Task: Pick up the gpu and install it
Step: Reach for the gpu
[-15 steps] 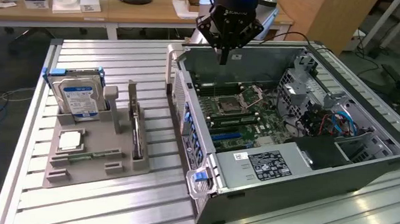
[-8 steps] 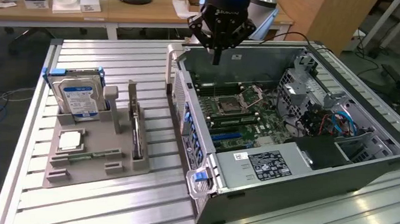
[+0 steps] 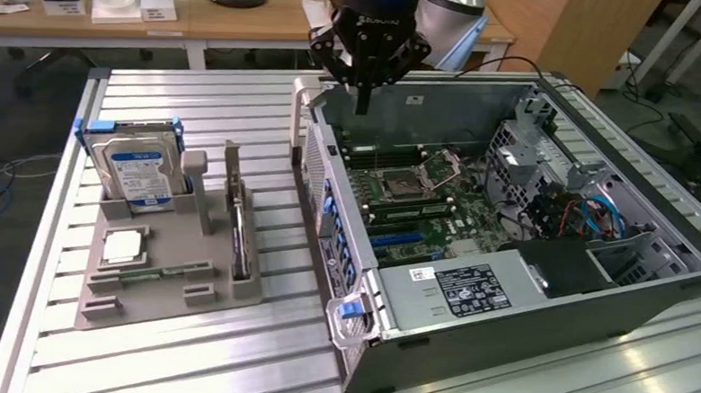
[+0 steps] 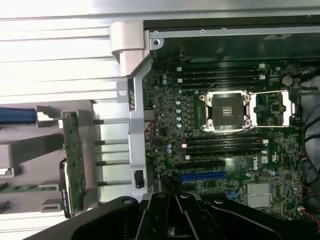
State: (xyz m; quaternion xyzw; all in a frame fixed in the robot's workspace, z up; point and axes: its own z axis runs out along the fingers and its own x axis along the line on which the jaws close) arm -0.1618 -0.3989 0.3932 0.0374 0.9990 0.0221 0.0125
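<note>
Overhead, gripper [image 3: 362, 105] closed above the case's [image 3: 561, 307] far edge, gpu [image 3: 239, 236] upright on edge in the tray [image 3: 154, 287], along its case-side edge.

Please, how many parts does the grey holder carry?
4: hard drive upright at the far end, processor and memory stick before it, gpu nearest the case; more may hide.

Gpu [image 4: 75, 160] on edge (circuit-board face showing)
</note>
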